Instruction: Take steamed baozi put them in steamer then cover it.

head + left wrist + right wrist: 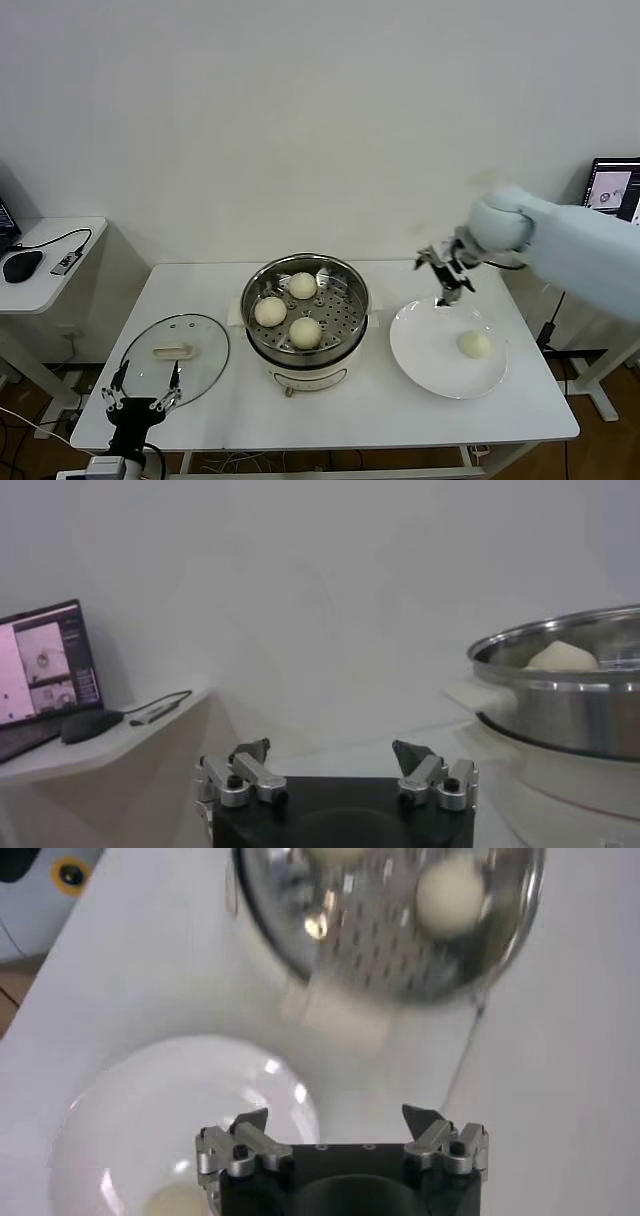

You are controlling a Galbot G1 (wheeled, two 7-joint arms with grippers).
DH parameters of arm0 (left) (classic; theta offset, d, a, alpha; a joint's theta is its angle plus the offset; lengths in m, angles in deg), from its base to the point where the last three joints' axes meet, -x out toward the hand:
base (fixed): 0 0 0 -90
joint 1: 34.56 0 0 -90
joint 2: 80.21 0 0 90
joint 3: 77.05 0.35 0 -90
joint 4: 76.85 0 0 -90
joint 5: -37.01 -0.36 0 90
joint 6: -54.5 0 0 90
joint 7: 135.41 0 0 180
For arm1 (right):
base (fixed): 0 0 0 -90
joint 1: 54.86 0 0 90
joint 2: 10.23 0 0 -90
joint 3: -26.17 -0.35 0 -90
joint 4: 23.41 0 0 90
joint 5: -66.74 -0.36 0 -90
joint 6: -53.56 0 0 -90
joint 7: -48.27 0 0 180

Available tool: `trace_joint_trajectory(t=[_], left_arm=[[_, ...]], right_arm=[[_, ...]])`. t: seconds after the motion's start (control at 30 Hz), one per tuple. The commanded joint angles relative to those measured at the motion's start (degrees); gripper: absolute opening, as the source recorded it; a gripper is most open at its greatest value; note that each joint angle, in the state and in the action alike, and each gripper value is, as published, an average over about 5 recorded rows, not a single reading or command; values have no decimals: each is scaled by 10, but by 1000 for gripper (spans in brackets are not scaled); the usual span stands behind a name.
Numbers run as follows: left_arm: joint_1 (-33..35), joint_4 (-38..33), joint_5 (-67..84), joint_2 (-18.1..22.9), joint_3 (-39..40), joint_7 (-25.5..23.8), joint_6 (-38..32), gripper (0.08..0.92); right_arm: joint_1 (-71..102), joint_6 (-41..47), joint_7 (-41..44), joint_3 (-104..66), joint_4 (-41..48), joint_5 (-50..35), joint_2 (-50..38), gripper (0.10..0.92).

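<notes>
I count three steamed baozi [303,285] in the steamer [349,285] and a fourth on the plate [420,355]; my right wrist view crops that one. The right gripper [447,281] hangs spread wide over the plate's far rim, empty. The left gripper [140,401], also wide, idles raised beside the glass lid [200,340] on the desk [400,420].

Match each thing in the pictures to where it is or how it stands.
Things:
1. glass lid
2. last baozi
3. steamer
4. right gripper

Places or states:
A. holds three baozi
B. lies on the white plate
C. flat on the table, on the steamer's left
D. jaws open above the plate's far rim

Pairs: 1-C, 2-B, 3-A, 4-D
</notes>
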Motion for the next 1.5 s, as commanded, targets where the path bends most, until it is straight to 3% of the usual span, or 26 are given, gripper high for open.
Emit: trace_joint_trajectory(t=[0.03, 0.33, 1.23, 1.5], left_arm=[[1, 2, -3, -2, 4, 0, 2, 823], [6, -1, -3, -2, -1, 0, 2, 823], [3, 10, -1, 3, -8, 0, 2, 823], [2, 11, -1, 4, -8, 0, 2, 823]], right_arm=[[172, 10, -3, -127, 36, 61, -82, 823], [268, 2, -7, -188, 97, 94, -42, 823], [301, -12, -29, -219, 228, 148, 62, 821], [305, -12, -28, -223, 237, 152, 70, 767]])
